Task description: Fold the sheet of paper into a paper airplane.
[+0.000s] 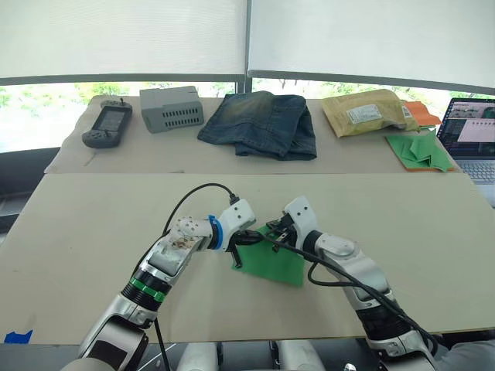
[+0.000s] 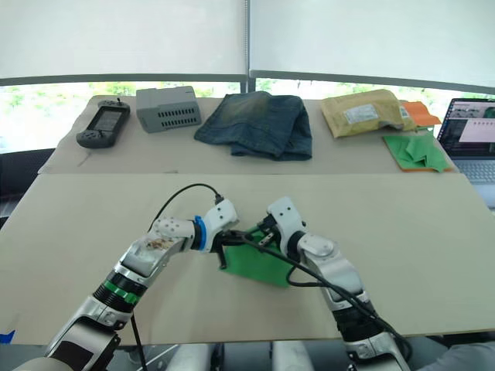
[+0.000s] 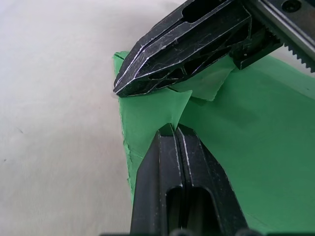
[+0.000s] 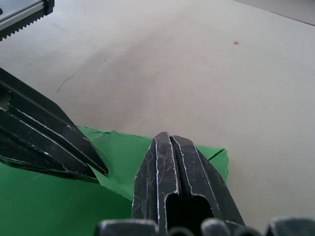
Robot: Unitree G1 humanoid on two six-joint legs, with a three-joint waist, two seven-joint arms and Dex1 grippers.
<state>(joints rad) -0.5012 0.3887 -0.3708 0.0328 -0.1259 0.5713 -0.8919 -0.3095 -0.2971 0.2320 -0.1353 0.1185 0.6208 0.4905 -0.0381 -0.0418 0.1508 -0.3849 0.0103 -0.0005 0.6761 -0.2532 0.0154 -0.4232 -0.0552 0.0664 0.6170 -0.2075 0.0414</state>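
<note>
The sheet of paper [image 1: 280,264] is bright green and lies flat on the beige table [image 1: 93,232], near the front middle. Both grippers meet over its far left corner. My left gripper [image 1: 246,238] comes in from the left, and its shut fingertips [image 3: 172,130] pinch the raised tip of a paper flap. My right gripper [image 1: 273,233] reaches in from the right, also shut, its tip [image 4: 165,136] down on the sheet near a small turned-over flap [image 3: 206,86]. The two tips are close together but apart.
Along the back of the table lie a handheld controller [image 1: 108,124], a grey box [image 1: 172,108], folded jeans [image 1: 263,124], a yellow padded envelope [image 1: 367,112], a pile of green and orange papers [image 1: 421,147] and a laptop [image 1: 472,135].
</note>
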